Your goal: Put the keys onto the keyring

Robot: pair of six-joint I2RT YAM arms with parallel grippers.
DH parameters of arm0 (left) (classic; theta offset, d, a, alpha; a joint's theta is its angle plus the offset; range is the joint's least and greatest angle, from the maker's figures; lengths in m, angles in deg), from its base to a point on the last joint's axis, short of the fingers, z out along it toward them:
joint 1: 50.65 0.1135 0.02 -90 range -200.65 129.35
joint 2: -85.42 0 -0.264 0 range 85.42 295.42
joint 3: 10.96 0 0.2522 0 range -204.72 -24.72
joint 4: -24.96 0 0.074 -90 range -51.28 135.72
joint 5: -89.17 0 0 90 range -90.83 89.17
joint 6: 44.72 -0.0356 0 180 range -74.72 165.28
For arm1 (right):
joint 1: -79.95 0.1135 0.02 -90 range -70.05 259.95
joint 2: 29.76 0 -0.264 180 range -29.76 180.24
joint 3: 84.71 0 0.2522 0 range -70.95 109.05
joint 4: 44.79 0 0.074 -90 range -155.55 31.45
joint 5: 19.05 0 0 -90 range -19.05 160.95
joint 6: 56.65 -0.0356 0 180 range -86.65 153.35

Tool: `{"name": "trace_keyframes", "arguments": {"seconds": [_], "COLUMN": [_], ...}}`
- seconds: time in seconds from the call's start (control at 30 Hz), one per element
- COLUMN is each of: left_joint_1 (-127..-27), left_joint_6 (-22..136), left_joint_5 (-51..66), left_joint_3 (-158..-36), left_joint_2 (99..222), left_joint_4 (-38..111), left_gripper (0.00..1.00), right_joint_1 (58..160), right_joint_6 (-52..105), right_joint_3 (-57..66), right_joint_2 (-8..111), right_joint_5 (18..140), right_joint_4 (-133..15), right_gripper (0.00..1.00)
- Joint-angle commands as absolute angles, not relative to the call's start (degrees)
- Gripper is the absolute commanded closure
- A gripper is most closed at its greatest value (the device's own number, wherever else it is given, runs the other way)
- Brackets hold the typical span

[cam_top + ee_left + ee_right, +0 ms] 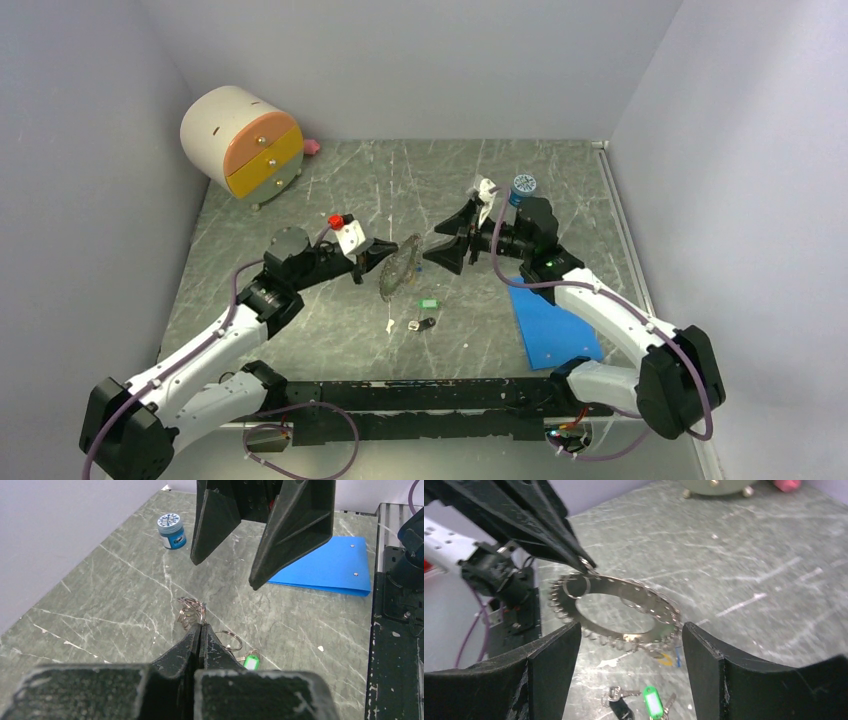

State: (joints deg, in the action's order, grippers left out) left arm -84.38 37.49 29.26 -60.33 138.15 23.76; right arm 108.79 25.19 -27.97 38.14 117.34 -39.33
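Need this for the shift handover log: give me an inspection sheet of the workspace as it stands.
Surface: table, grey-green marbled top with pale streaks.
Job's things: keyring held tilted by its edge; keys, one green-tagged and one dark, lie loose on the table, off the ring.
Clutter: blue jar, blue folder, round drawer box, pink object.
Grippers: left gripper shut on the keyring; right gripper open, facing the ring, holding nothing.
Cables: purple cables run along both arms.
Surroundings: plain grey walls; nothing else seen.
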Motion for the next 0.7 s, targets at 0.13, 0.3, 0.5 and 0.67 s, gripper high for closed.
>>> {"name": "trace_keyframes", "arguments": {"seconds": [0.13, 0.3, 0.5, 0.67], "left_joint_1": [-82.3, -76.5, -71.1, -67.9], "left_joint_6": [46.0, 53.9, 59.4, 59.4], "left_joint_5": [32.9, 40.9, 42.4, 44.2], "left_joint_3": [-59.9, -60.1, -57.1, -55.7], "left_joint_2": [141.1, 144.6, 142.2, 136.8], "left_joint_4": [16.0, 10.1, 4.7, 6.7], "left_gripper": [0.97, 0.97, 0.97, 0.97], "right_joint_1": [105.6, 103.4, 103.2, 103.3], "right_joint_6": [21.0, 16.5, 14.4, 12.7], "right_joint_3": [-35.3, -37.0, -37.4, -40.4], "right_joint_2": [29.4, 27.3, 30.8, 35.4], "right_joint_5": [93.0, 90.2, 94.1, 103.1], "right_joint_4": [-42.6, -47.2, -52.1, -50.3], "right_gripper": [0.21, 0.23, 0.23, 0.3]}}
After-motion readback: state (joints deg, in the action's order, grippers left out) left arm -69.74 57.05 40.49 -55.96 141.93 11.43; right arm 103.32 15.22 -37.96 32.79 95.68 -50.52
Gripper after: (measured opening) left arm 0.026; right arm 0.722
